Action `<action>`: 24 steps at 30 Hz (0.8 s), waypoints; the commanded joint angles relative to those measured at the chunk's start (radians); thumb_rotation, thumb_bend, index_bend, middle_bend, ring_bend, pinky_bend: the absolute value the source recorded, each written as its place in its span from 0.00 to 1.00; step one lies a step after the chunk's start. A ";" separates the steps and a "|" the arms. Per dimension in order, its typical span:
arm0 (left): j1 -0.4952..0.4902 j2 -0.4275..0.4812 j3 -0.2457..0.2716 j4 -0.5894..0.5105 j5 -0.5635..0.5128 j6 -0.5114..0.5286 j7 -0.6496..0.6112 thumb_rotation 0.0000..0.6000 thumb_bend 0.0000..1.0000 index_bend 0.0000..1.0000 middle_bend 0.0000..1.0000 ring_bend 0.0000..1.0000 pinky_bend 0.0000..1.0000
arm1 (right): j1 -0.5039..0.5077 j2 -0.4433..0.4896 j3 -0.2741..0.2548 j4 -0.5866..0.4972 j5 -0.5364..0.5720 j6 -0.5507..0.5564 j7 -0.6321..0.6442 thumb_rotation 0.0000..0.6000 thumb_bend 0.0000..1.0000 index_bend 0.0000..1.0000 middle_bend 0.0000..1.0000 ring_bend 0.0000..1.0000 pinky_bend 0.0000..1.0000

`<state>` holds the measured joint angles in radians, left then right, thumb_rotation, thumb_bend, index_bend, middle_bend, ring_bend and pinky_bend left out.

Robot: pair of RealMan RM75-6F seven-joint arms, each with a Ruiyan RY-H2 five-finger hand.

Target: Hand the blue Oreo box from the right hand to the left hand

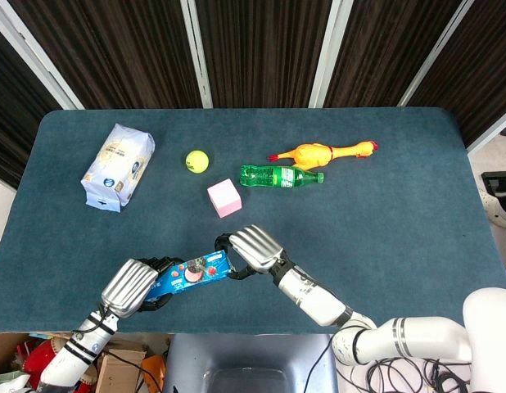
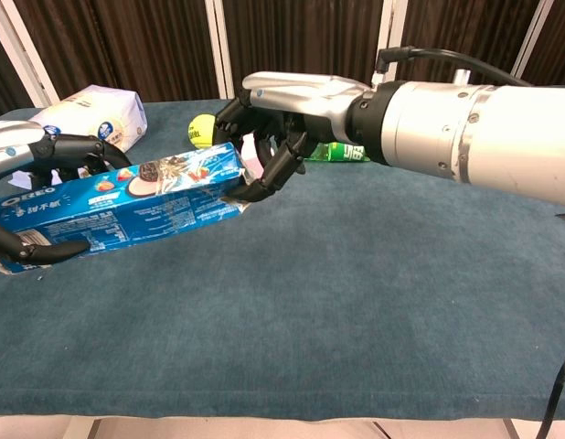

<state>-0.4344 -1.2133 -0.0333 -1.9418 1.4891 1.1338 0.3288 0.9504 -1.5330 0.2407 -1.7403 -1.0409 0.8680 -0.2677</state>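
Both hands grip Oreo box | both views show left fingers around its sides

Both arms reach inward, the right hand and left hand each curled around an end of the box.

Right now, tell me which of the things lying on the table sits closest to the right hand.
The pink cube. It lies just beyond the right hand, nearer than the green bottle, tennis ball or rubber chicken.
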 commanded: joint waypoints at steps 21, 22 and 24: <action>0.024 0.056 0.009 0.099 0.007 0.054 -0.051 1.00 0.35 0.61 0.72 0.74 0.75 | -0.130 0.246 -0.082 -0.105 -0.344 0.010 0.324 1.00 0.06 0.00 0.00 0.00 0.11; 0.027 0.061 0.009 0.122 0.009 0.059 -0.068 1.00 0.35 0.61 0.72 0.74 0.74 | -0.156 0.273 -0.103 -0.105 -0.393 0.043 0.343 1.00 0.07 0.00 0.00 0.00 0.11; 0.035 0.066 0.014 0.164 0.018 0.070 -0.103 1.00 0.34 0.61 0.72 0.74 0.74 | -0.206 0.309 -0.145 -0.083 -0.485 0.118 0.380 1.00 0.06 0.00 0.00 0.00 0.11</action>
<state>-0.4095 -1.1570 -0.0223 -1.8174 1.4973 1.1887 0.2602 0.8199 -1.2978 0.1584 -1.8232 -1.4059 0.8912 0.0462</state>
